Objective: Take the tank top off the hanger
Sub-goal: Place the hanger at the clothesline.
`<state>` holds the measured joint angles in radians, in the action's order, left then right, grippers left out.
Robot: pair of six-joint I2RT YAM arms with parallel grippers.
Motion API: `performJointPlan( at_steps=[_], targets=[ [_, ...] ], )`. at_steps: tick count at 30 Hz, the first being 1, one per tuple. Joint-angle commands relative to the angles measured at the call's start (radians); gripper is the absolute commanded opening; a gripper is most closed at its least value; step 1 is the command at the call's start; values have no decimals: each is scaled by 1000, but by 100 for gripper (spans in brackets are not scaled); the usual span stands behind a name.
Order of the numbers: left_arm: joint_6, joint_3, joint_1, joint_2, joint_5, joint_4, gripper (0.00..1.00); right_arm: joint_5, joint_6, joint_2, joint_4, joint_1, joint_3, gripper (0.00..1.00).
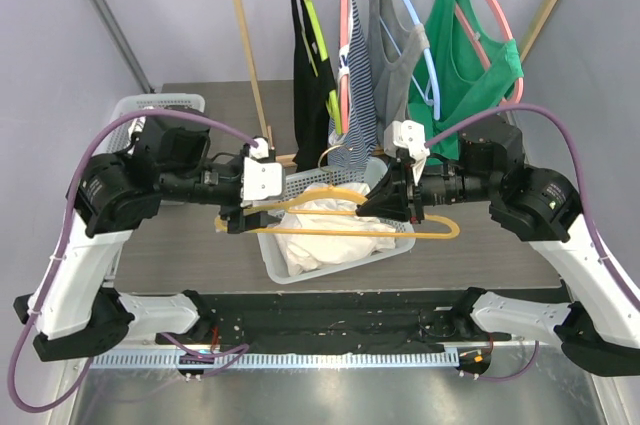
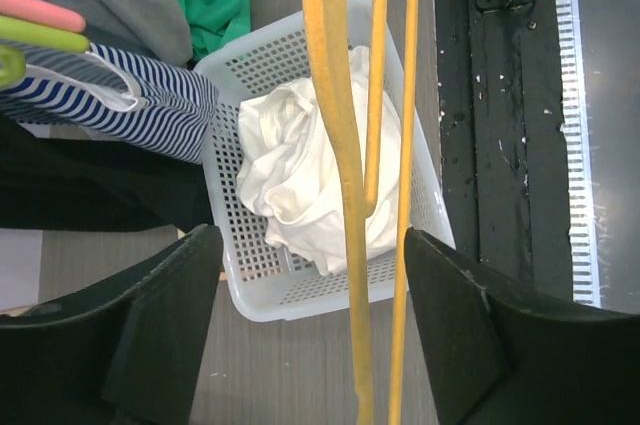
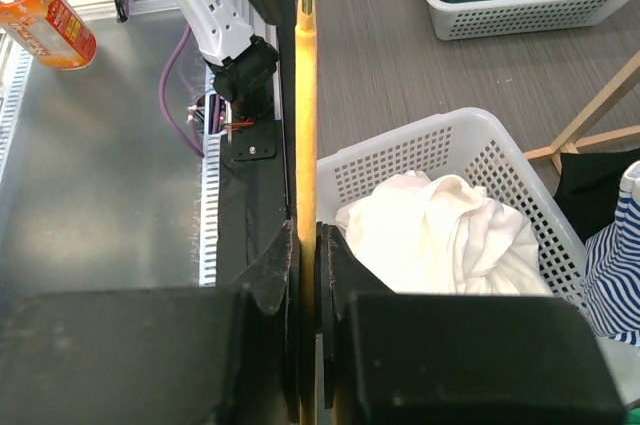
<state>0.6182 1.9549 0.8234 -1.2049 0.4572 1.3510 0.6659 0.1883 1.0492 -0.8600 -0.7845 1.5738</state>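
- Top external view: white tank top (image 1: pixel 335 230) lies bunched in the white basket (image 1: pixel 272 263) at table centre, directly under the yellow hanger (image 1: pixel 445 231).
- Whether a strap is caught on the hanger I cannot tell; the cloth folds hide it. From the left wrist view it looks free, heaped low in the basket.
- Handling, judged: light, limp knit with no stiffness. It will sag and drag, and it may snag on the hanger ends. Best hold is a pinch on a raised fold or strap, not the bulk.
- Hanger is stiff, thin and smooth, and it is held level above the basket.
- Right gripper (image 1: pixel 372 207): jaws clamped on the hanger's bar. The right wrist view shows the bar pinched between both fingers (image 3: pixel 272 280).
- Left gripper (image 1: pixel 232 217): jaws spread wide around the hanger's left end. The fingers (image 2: pixel 165 325) stand clear of the bars on both sides, so nothing is held.
- Arm pose: both forearms are near level and reach inward toward each other, wrists over the basket.
- Behind them, a clothes rack (image 1: pixel 245 55) carries other garments.
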Motion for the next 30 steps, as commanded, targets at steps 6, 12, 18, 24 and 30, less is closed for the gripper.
performJointPlan(
  at_steps=[6, 12, 18, 24, 30],
  targets=[
    [35, 19, -3, -30, 52, 237, 39, -40, 80, -32, 1, -5, 71, 1],
    [69, 35, -3, -51, 84, 303, 33, -110, 92, -54, 30, -4, 71, 1],
    [54, 50, -3, -64, 81, 307, 0, -192, 85, -64, 79, -5, 49, 1],
    [-50, 39, -9, -19, -24, 173, 0, -336, 27, -115, 197, -5, -32, 18],
    [-115, 47, -101, 62, -81, 89, 0, -460, -4, -185, 262, -5, -83, 65]
  ],
)
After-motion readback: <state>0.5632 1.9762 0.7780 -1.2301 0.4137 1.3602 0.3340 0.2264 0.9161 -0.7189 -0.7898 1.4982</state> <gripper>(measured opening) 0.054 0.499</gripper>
